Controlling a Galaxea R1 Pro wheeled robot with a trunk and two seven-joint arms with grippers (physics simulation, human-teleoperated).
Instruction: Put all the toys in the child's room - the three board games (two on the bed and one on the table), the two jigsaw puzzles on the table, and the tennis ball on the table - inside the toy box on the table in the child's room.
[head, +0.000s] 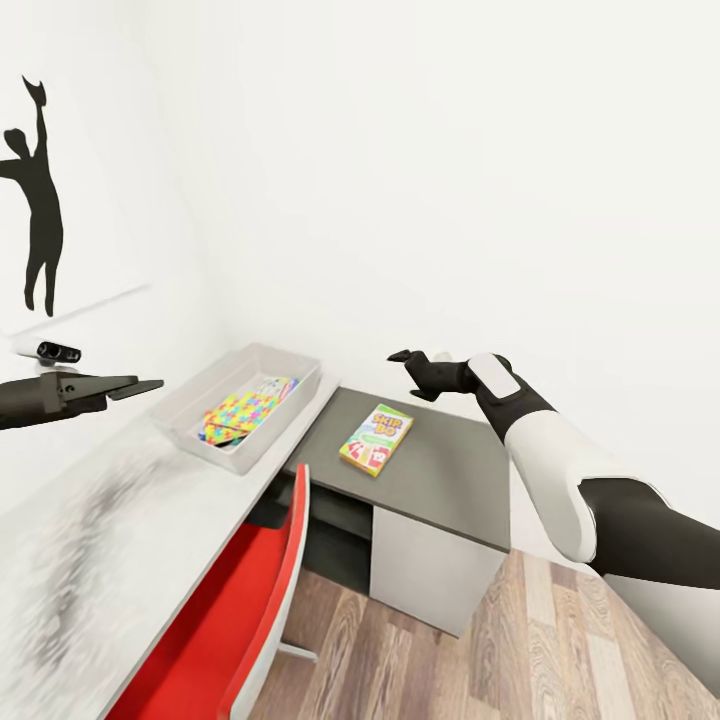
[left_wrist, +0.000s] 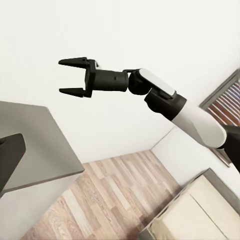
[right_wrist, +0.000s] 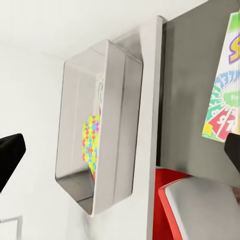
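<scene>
Red chair (head: 240, 610) nearest, then yellow-green board game (head: 376, 438) lying ungrasped on the dark side unit of the table (head: 440, 480), right gripper (head: 408, 358) spread open and empty above, left gripper (head: 135, 385) also open and empty, toy box (head: 200, 392) beyond already holding jigsaw puzzles (head: 243, 410).

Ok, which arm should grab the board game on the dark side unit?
Probably the right. Its hand hovers open just beyond the game, whereas the left hand hangs over the pale desk, to the left of the toy box.
</scene>
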